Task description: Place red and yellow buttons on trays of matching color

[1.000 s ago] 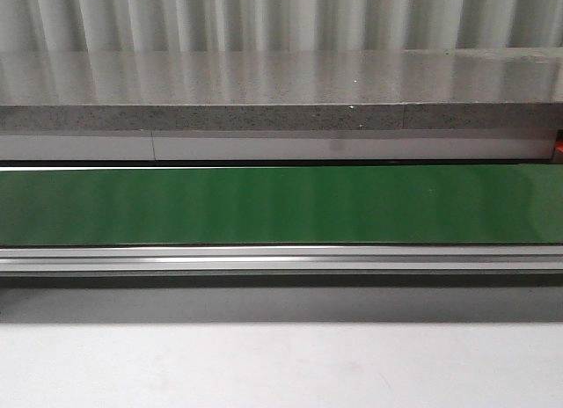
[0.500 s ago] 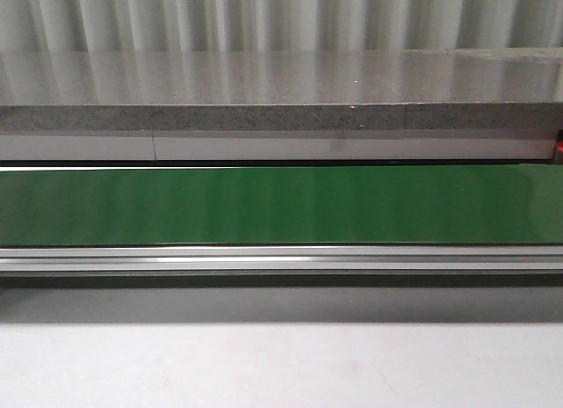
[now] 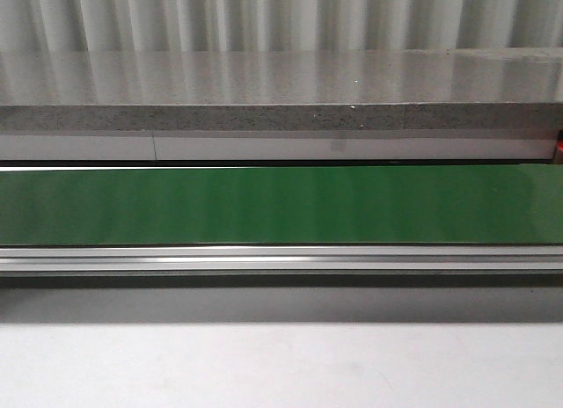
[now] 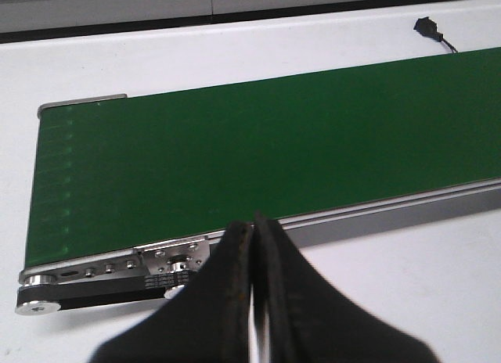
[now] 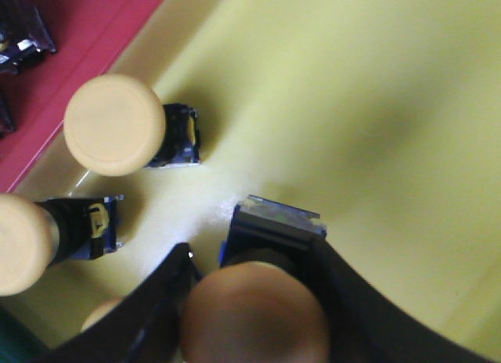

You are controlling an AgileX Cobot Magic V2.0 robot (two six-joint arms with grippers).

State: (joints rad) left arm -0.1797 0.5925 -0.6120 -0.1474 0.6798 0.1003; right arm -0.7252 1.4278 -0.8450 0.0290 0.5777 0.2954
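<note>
- Conveyor belt (image 3: 281, 204): green, running across the front view from 9 to 3 o'clock, aluminium rail along its near edge. No button rides on it in the front view or in the left wrist view.
- White table (image 3: 281, 364): bare strip nearest the robot; neither arm shows in the front view.
- Yellow tray (image 5: 376, 89): fills most of the right wrist view. Holds at least two yellow buttons already set down, so part of the yellow sorting appears done.
- Red tray (image 5: 86, 34): only a corner visible, toward 11 o'clock of the yellow tray's floor. Dark objects at its edge are cut off; cannot tell whether they are buttons.
- Left gripper (image 4: 252, 246): black fingers pressed together with nothing between them, hanging just short of the belt's near rail.
- Right gripper (image 5: 250, 281): fingers narrowed around a yellow button, gripped on either side.
- Held yellow button (image 5: 254, 312): cap between the fingers, dark base toward 12 o'clock, low over the tray floor; contact with the floor cannot be told. Judged step: release it here.
- Lying yellow button (image 5: 115, 125): on its side, toward 10 o'clock of the held one, apart from it.
- Second lying yellow button (image 5: 23, 242): toward 9 o'clock, near the tray's edge.
- Remaining work: unknown; no further buttons are visible waiting.
</note>
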